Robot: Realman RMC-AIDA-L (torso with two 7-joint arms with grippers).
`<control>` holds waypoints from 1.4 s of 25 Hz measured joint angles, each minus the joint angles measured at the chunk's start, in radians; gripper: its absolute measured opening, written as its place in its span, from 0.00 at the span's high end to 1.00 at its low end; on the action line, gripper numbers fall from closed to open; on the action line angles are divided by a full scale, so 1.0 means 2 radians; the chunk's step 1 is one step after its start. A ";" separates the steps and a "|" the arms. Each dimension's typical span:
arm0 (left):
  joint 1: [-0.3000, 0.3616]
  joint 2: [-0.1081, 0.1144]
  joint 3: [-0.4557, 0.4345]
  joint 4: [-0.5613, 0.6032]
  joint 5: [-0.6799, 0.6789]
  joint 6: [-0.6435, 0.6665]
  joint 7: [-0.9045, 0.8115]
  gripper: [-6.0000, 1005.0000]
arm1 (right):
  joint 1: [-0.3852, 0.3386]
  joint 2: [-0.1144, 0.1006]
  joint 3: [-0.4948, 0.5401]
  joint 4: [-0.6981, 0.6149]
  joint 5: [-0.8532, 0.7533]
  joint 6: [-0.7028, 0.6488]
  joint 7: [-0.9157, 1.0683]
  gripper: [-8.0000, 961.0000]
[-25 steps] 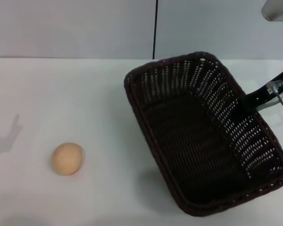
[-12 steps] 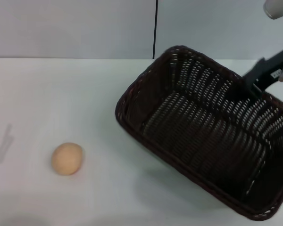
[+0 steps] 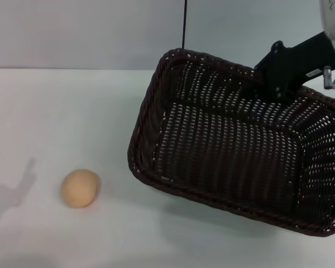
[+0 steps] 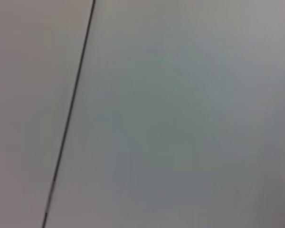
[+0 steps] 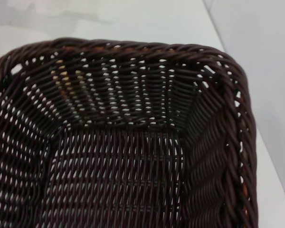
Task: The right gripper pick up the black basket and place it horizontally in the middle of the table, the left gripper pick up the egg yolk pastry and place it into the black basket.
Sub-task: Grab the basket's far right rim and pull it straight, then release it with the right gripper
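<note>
The black basket (image 3: 229, 151) hangs tilted above the right half of the white table (image 3: 72, 111), its opening facing me, its long side running left to right. My right gripper (image 3: 263, 84) is shut on the basket's far rim, reaching in from the upper right. The right wrist view looks into the basket's woven inside (image 5: 118, 142). The egg yolk pastry (image 3: 79, 188) lies alone on the table at the front left, well apart from the basket. My left gripper is out of view; only its shadow falls on the table's left edge. The left wrist view shows no task object.
A grey wall (image 3: 89, 33) with a dark vertical seam (image 3: 184, 25) stands behind the table. The left wrist view shows a plain grey surface with a dark seam (image 4: 69, 114). Bare table lies between the pastry and the basket.
The right gripper has turned the basket from lengthwise to crosswise, raising it and carrying it up and left. The shadow at the left edge has shifted. The pastry has not moved.
</note>
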 joint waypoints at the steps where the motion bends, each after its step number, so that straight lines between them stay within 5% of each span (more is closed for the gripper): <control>1: 0.000 -0.001 0.008 0.000 0.000 0.000 -0.004 0.19 | 0.002 0.000 -0.002 0.002 -0.002 0.001 -0.010 0.84; 13: 0.009 -0.002 0.037 -0.002 0.000 0.011 -0.034 0.19 | 0.034 -0.008 -0.012 0.031 -0.062 0.004 -0.065 0.84; 20: 0.017 -0.003 0.042 -0.013 0.000 0.011 -0.033 0.19 | 0.020 0.014 -0.015 0.049 -0.056 0.056 -0.098 0.82; 35: 0.016 -0.003 0.049 -0.015 0.000 0.008 -0.034 0.20 | 0.009 0.023 -0.020 0.048 -0.045 0.073 -0.094 0.78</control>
